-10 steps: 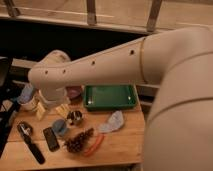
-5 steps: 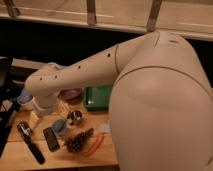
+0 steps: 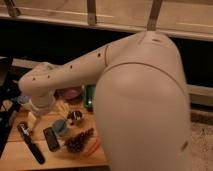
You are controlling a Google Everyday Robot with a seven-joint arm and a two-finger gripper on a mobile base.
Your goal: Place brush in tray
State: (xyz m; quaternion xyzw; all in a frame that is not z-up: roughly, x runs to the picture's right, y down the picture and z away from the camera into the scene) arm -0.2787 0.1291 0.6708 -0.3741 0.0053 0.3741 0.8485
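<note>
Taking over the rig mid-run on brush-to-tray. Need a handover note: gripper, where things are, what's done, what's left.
Gripper: over the left part of the table, jaws open, holding nothing.
Brush: lying flat near the table's front edge, on the left of the picture, just in front of the gripper, untouched.
Tray: at the back of the table, mostly hidden behind the arm; only a green strip shows.
Done: nothing yet.
Left: grasp the brush, carry it to the tray, release.

No legible text, label, brand or number anywhere: none on the pale arm (image 3: 75, 72), none on the pincer (image 3: 36, 116) hanging low over the left end of the worktop (image 3: 17, 159), none on the brush (image 3: 31, 143) or tray (image 3: 90, 98).
</note>
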